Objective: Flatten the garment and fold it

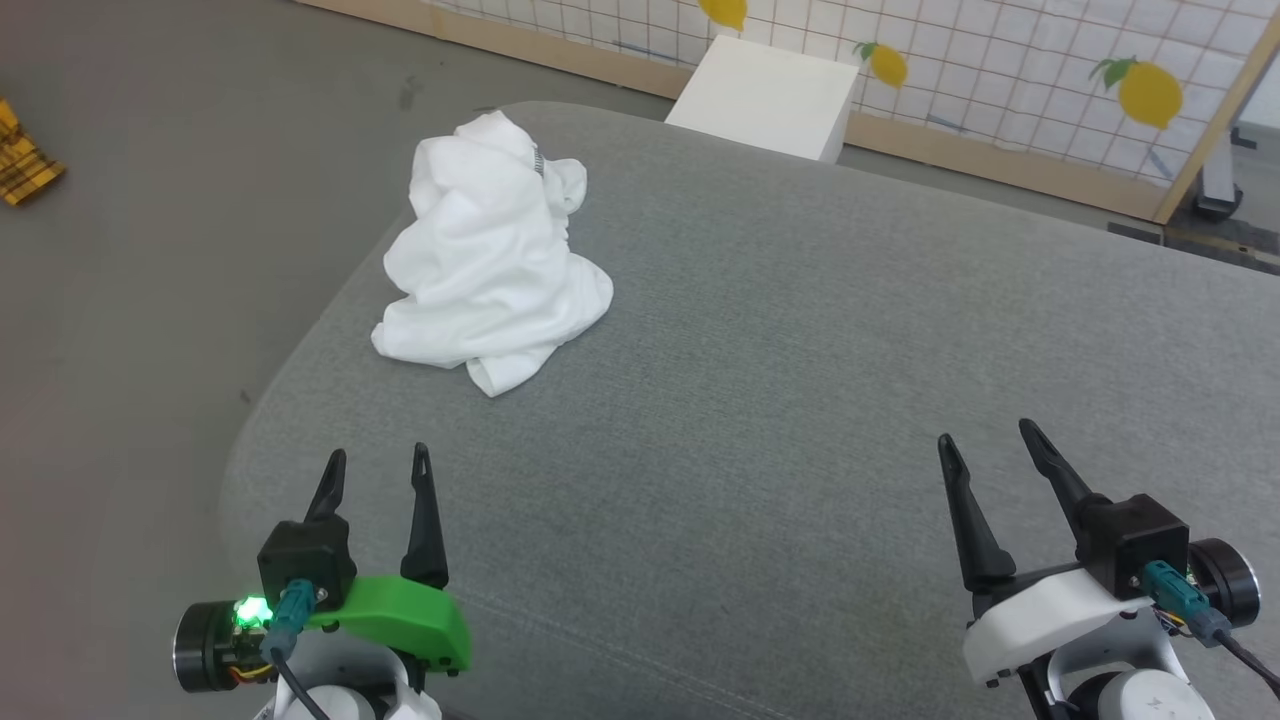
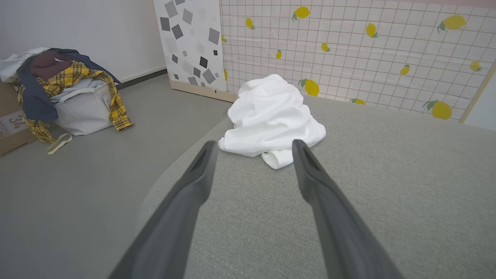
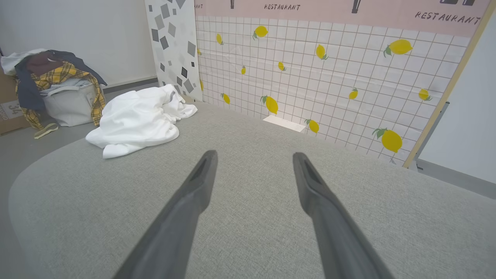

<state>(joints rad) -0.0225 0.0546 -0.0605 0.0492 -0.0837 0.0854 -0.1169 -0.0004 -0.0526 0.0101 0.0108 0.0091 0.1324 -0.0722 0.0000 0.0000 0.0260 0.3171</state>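
The garment (image 1: 490, 255) is a white shirt crumpled into a heap near the far left corner of the grey cushioned surface (image 1: 800, 380); a bit of dark zigzag stitching shows at its top. It lies straight ahead in the left wrist view as garment (image 2: 271, 116), and to the upper left in the right wrist view as garment (image 3: 135, 120). My left gripper (image 1: 380, 460) stands open near the front left edge, well short of the heap, holding nothing. My right gripper (image 1: 985, 435) is open at the front right, far from the cloth.
A rigid white box (image 1: 770, 95) stands on the floor beyond the surface, against a lemon-patterned grid screen (image 1: 1000, 60). A pile of clothes with a yellow plaid shirt (image 2: 66, 89) sits on the floor to the left. The surface's rounded left edge (image 1: 290, 370) drops to grey floor.
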